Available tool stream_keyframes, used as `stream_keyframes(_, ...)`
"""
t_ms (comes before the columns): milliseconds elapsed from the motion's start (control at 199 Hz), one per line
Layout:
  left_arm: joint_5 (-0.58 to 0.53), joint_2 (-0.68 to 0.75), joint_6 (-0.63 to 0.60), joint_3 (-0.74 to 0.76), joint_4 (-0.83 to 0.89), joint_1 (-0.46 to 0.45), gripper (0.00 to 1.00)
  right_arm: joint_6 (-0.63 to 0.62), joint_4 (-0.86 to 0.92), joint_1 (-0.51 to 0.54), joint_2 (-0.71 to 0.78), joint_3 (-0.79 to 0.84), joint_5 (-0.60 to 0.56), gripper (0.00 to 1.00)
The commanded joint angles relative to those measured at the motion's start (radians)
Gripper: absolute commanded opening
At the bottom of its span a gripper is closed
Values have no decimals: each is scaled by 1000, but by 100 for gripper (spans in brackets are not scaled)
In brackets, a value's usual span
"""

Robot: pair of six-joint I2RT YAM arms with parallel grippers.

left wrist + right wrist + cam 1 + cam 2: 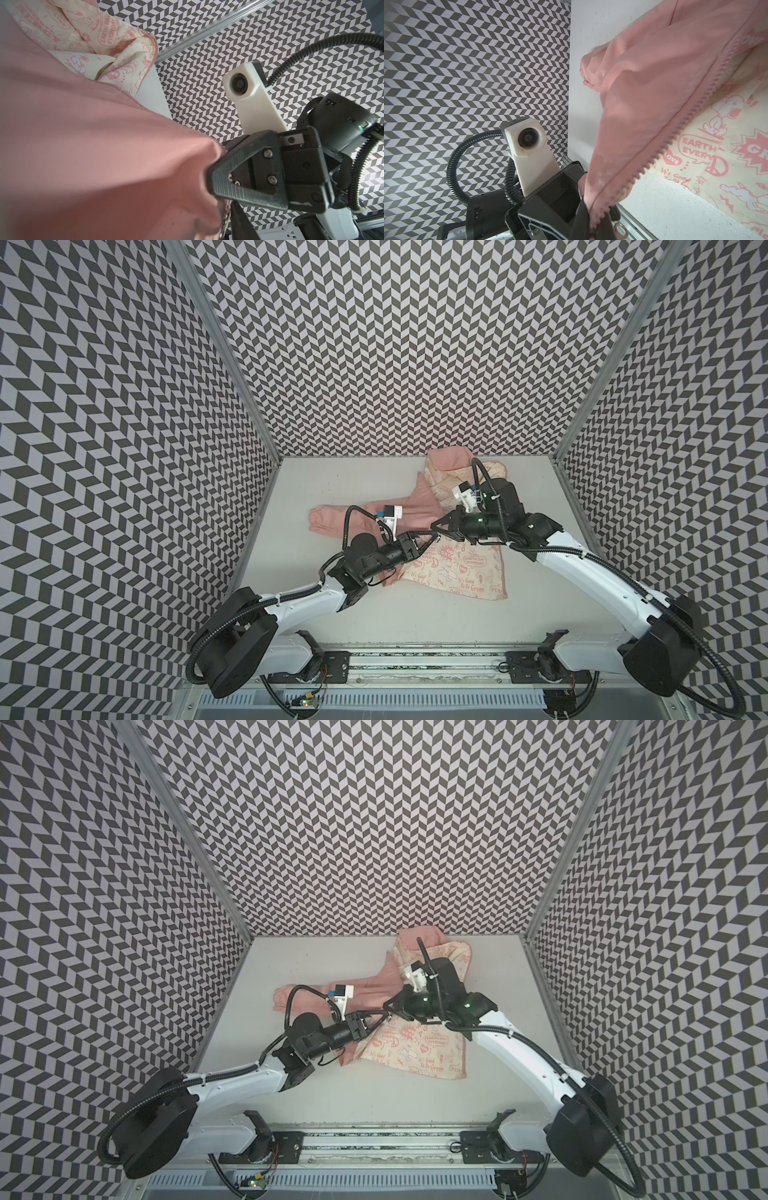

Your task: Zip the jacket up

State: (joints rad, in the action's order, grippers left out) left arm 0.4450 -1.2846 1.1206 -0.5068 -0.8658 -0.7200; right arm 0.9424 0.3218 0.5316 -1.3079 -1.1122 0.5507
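Backdrop check: 3 walls (395,344) all in black-and-white chevron print, 2 silver metal posts (234,364) in the back corners, a plain pale grey table (353,489), plus a white slotted strip (415,699) and a tiny green-lit circuit board (306,702) up front.

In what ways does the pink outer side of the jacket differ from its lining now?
The outer side is plain salmon pink; the lining is cream with pink cartoons and words. The outer side shows on the sleeve and on a front panel raised off the table; much of the lining lies spread face up on it. Both are parts of one jacket and meet along the zipper teeth.
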Motion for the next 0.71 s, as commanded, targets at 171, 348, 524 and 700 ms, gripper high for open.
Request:
stream_keyframes(171,53,-3,0,-20,-62,8,29,-1,-26,-7,29,6,21,0)
stream_keyframes(348,73,-13,3,-20,-82,8,25,-1,-27,-8,29,10,22,0)
stream_keyframes(524,78,-24,6,-19,-93,8,22,1,-28,-11,32,11,22,0)
stream_keyframes(700,78,-36,15,-17,-110,8,16,-1,-26,-13,34,11,25,0)
